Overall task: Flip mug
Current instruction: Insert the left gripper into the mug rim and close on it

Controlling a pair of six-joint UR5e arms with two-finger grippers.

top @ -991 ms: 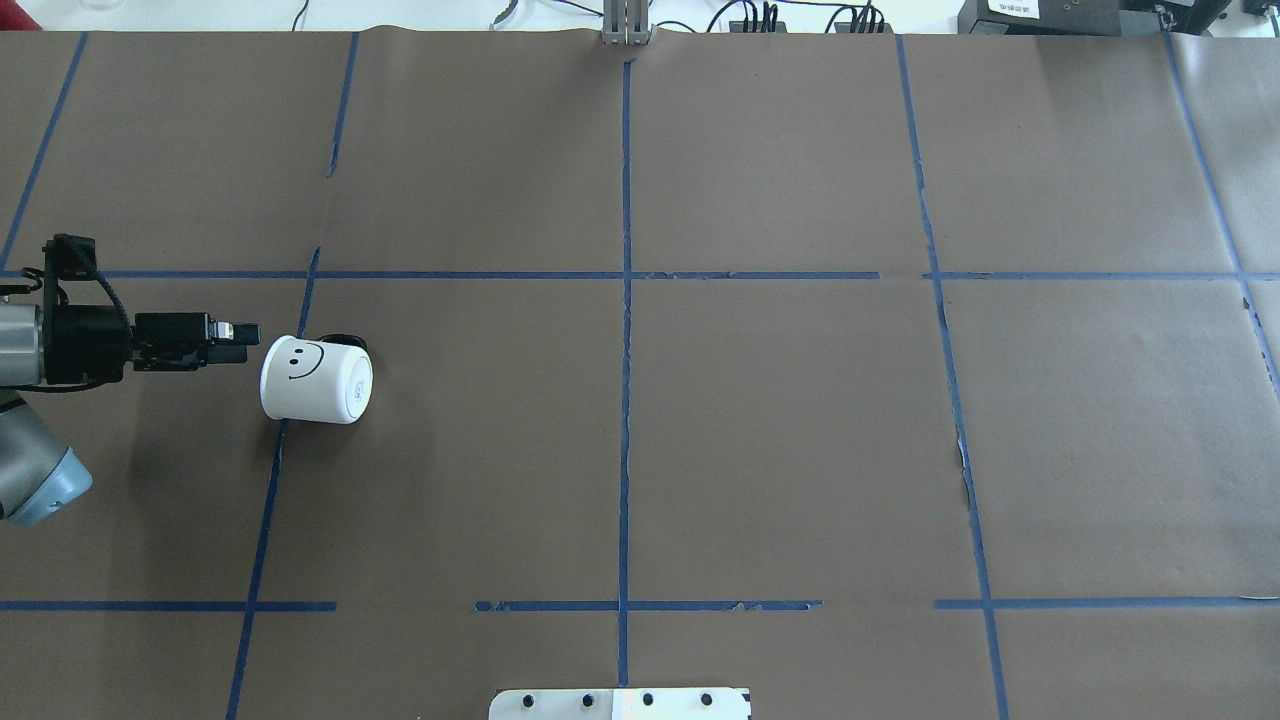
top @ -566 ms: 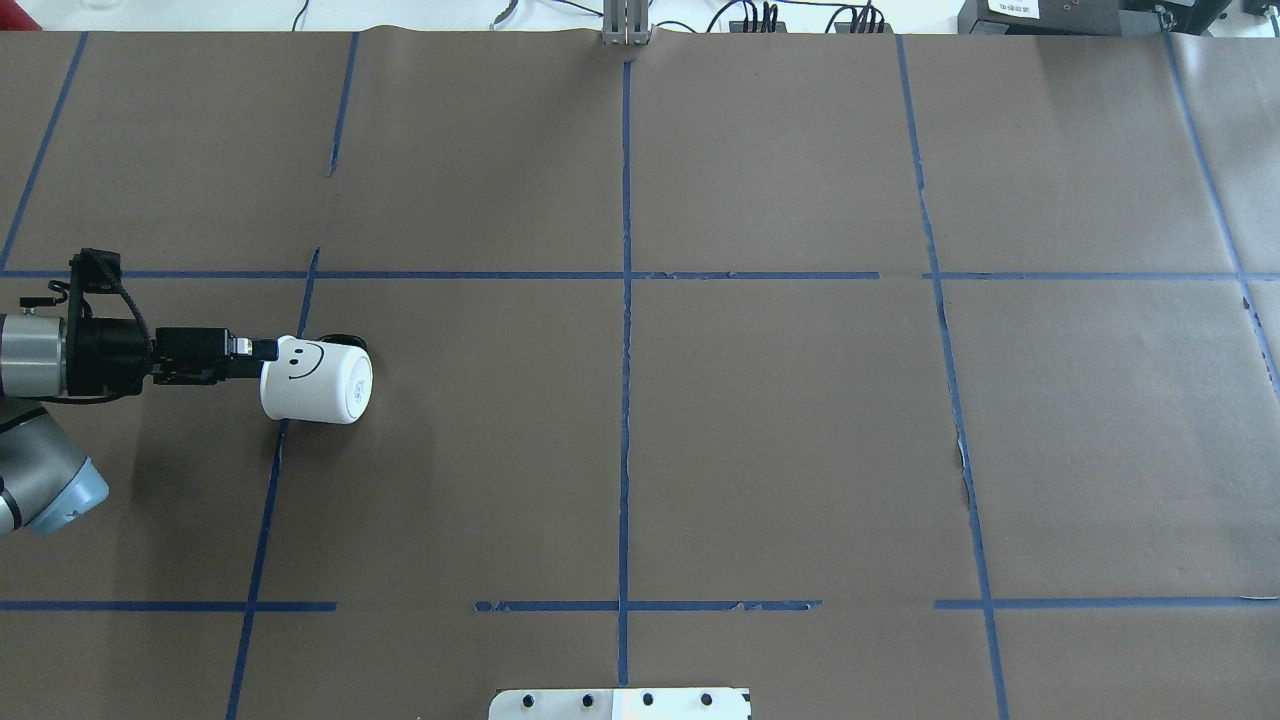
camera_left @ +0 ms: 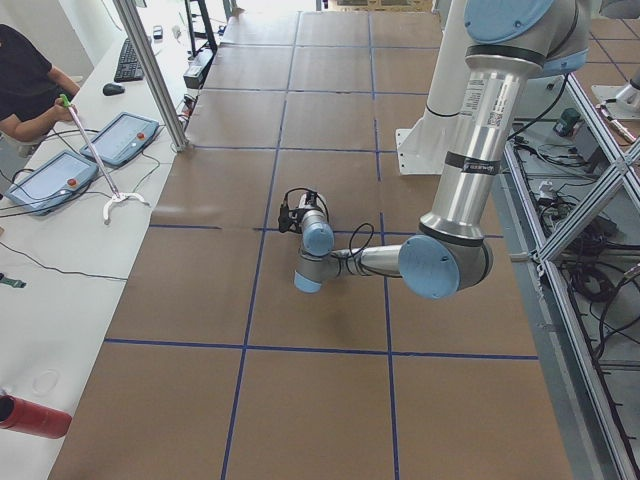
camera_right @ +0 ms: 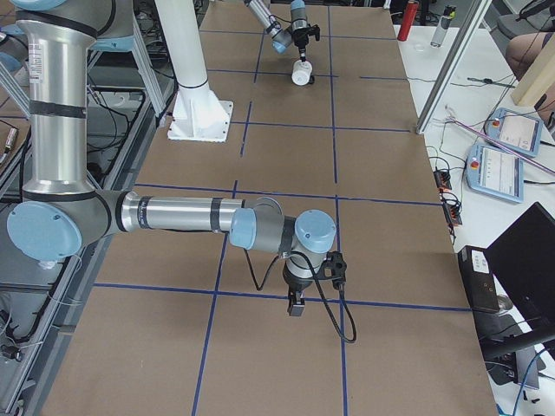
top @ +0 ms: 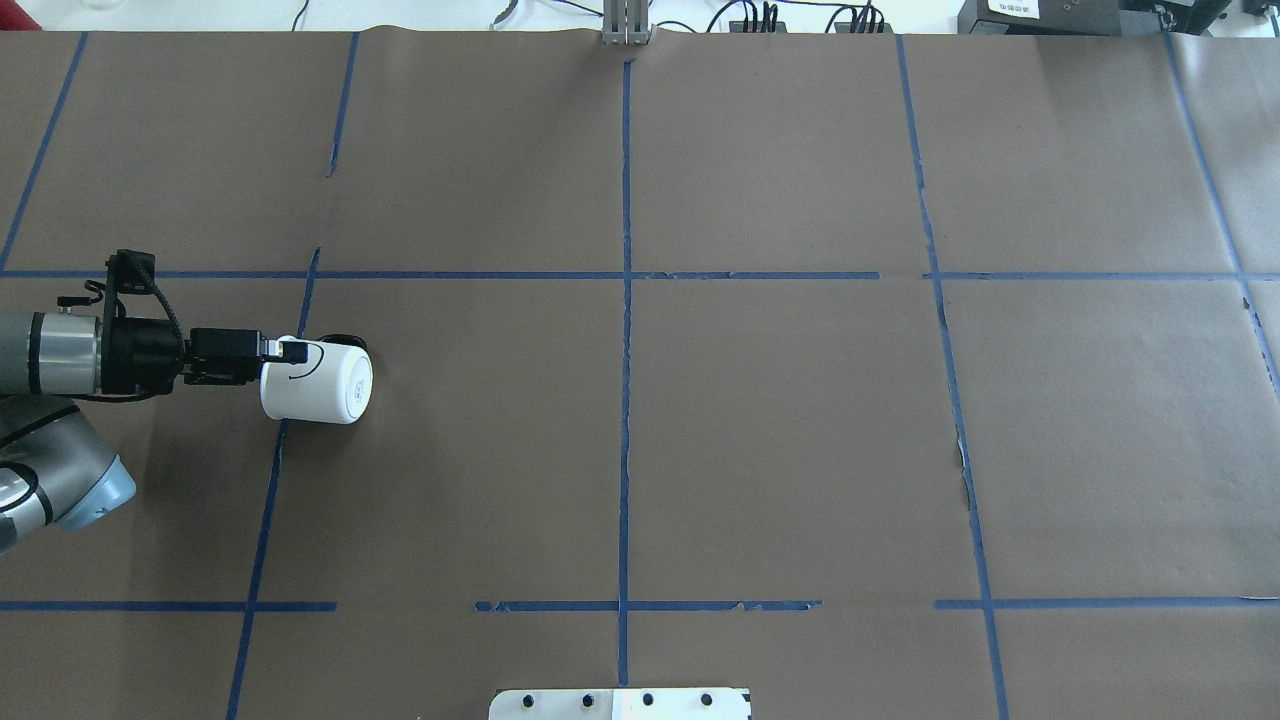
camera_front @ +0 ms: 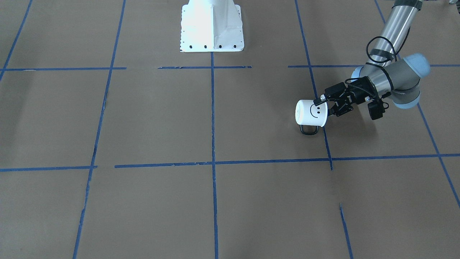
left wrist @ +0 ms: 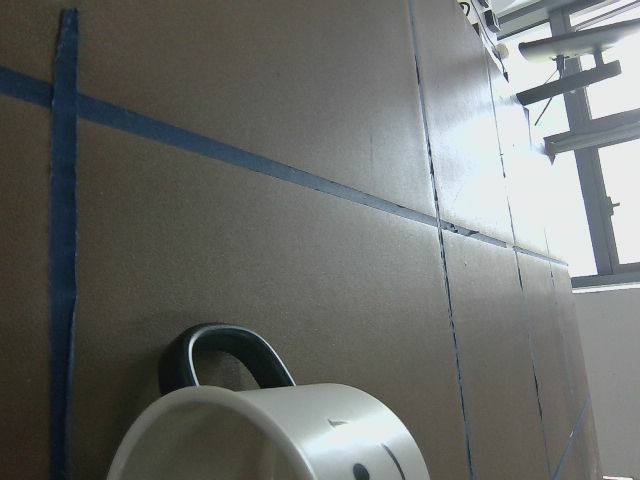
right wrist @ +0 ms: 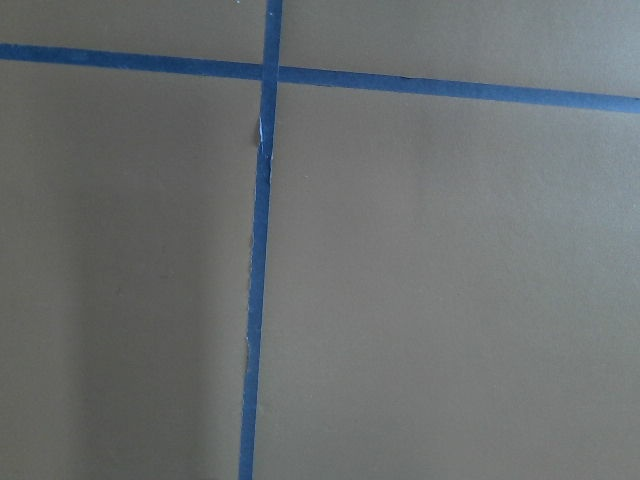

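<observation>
The table (top: 760, 440) carries one thing for this job. My left arm (top: 60, 355) reaches in low and nearly level from its own side, with its wrist pointed along the table top. The right arm (camera_right: 173, 212) is bent down well away at the other end, and I cannot tell from there whether the right gripper (camera_right: 296, 303) is apart or together.

The mug (top: 335, 385) lies on its side toward the robot's left, mouth facing the left gripper (camera_front: 321, 105). Its handle (camera_front: 309, 130) is flat on the table, on the side away from the robot.

I judge this to be the grasp step. The jaws stand apart astride the upper wall at the rim, one over the smiley — not clamped, as far as I can see. Next I'd close on that wall, lift, and roll the wrist to set the mug on its base.
</observation>
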